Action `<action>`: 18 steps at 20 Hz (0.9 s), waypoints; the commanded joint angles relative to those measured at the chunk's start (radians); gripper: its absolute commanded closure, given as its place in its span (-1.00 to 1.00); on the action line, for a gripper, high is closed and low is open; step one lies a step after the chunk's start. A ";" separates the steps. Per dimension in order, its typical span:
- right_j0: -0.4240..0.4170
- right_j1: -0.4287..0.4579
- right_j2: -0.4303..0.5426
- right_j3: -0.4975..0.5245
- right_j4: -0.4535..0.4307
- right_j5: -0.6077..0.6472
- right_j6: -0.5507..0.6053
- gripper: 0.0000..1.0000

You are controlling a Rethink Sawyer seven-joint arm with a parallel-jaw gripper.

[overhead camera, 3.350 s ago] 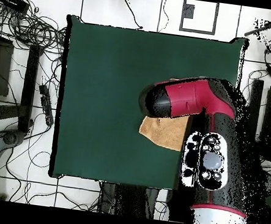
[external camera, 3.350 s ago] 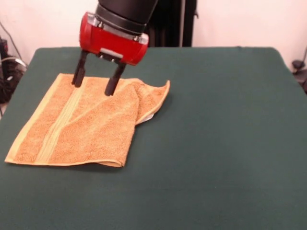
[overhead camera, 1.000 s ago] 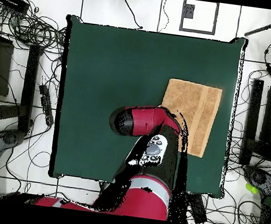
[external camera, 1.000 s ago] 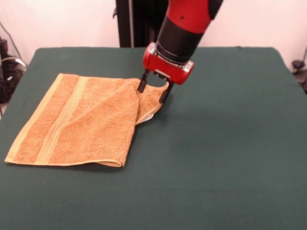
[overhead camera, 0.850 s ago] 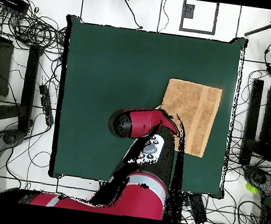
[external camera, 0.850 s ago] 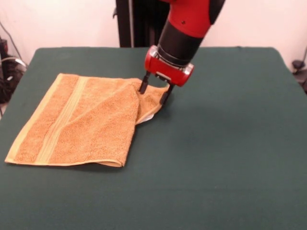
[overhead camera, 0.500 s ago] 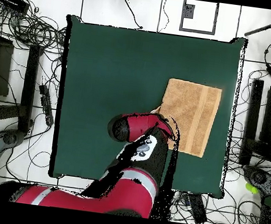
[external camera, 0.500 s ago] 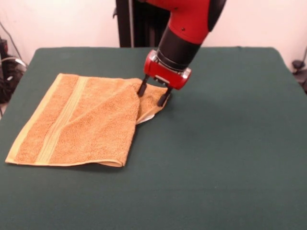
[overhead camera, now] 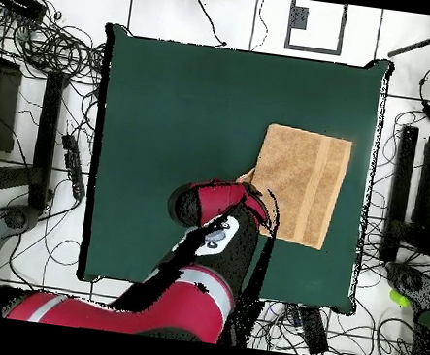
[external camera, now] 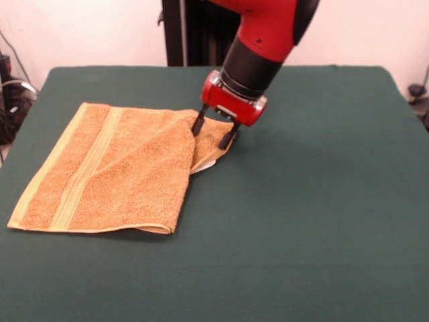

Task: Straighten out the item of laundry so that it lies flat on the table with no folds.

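Orange towel (external camera: pixel 114 168) on green surface (external camera: pixel 315 201), folded over w/ corner raised; red gripper (external camera: pixel 213 134), fingers apart, straddles that corner. Unfolding not yet done.

From my front camera the towel (external camera: pixel 114 171) lies on the table's (external camera: pixel 322 201) left half, folded over itself. My gripper (external camera: pixel 212 133) sits at its far right corner, fingers straddling the raised edge.
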 commanded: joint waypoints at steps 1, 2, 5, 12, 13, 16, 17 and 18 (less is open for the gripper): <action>0.026 0.014 0.004 0.107 0.076 -0.044 0.240 -1.00; 0.024 -0.003 0.006 0.116 0.077 -0.038 0.231 -1.00; 0.013 -0.047 0.011 0.143 0.085 -0.034 0.220 -1.00; 0.015 -0.111 0.017 0.185 0.109 -0.029 0.219 -1.00; 0.015 -0.112 0.021 0.184 0.112 -0.034 0.219 -1.00; 0.014 -0.111 0.028 0.187 0.124 -0.049 0.222 -1.00; 0.013 -0.112 0.031 0.191 0.127 -0.056 0.223 -1.00; 0.011 -0.112 0.032 0.193 0.129 -0.063 0.223 -1.00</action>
